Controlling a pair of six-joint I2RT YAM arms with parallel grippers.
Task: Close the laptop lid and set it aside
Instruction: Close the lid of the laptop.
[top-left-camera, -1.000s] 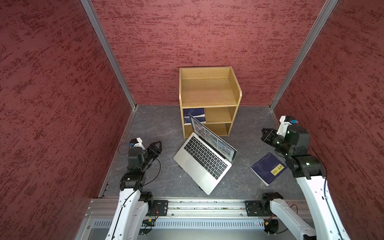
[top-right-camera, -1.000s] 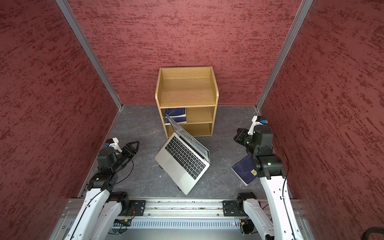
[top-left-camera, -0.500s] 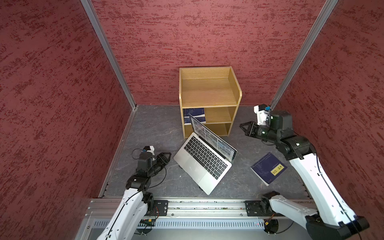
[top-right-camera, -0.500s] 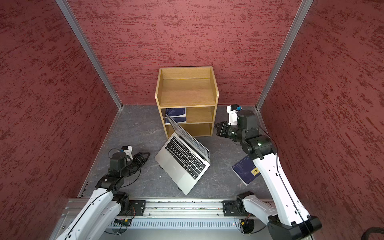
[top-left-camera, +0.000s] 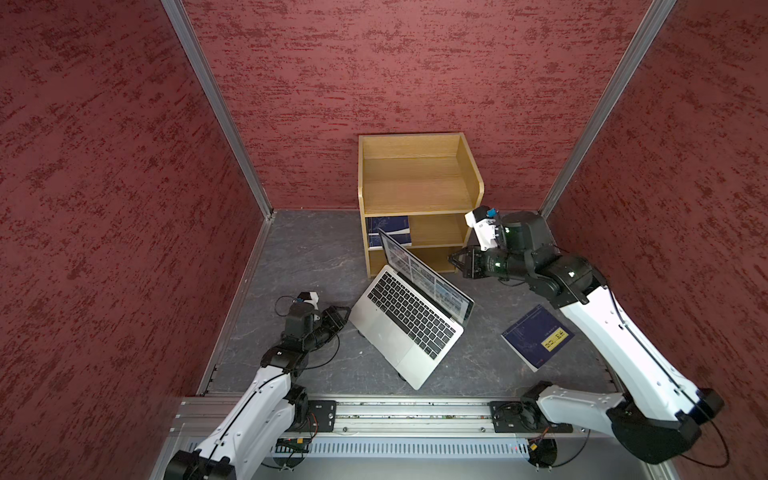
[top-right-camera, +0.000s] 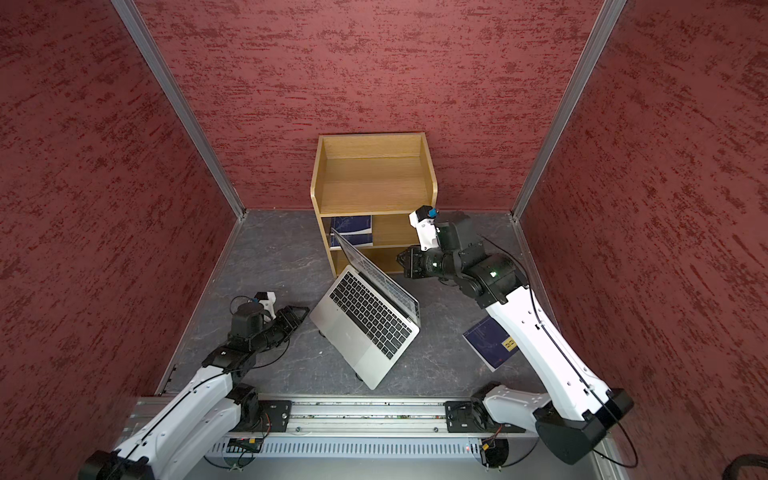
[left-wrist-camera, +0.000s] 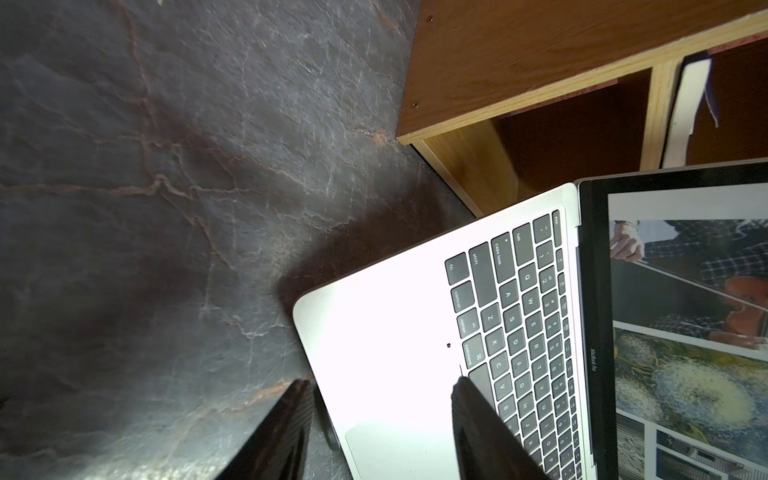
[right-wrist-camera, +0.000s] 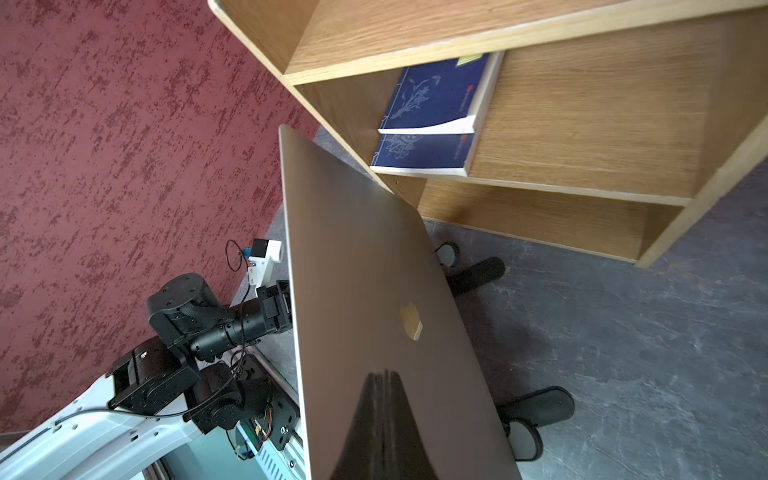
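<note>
You are working with the laptop (top-left-camera: 405, 328) sitting on the bench (top-left-camera: 316, 257) just in front of the shelf unit (top-left-camera: 469, 166). It is propped on a black stand (right-wrist-camera: 478, 272), with its hinge end nearest the shelf's lower opening and its trackpad end pointing away from the shelf. The laptop lid (top-left-camera: 428, 276) is standing open, its long edge running diagonally off the shelf's front. The right gripper (top-left-camera: 453, 259) is hovering before the shelf's lower opening, fingers pressed together and empty, aiming roughly square at the lid's outer face. In the right wrist view that face is filling the space straight ahead, and you cannot tell whether the tip is touching it. The lid is therefore lying directly ahead of this gripper, on the side away from the shelf, which is making the right arm the nearer one. The push is probably needing to go away from the shelf and down toward the keys. The left gripper (top-left-camera: 344, 316) is sitting at the trackpad-end corner, fingers (left-wrist-camera: 291, 419) partly spread with the base's edge between them. Whether it is pinching that edge is unclear.
</note>
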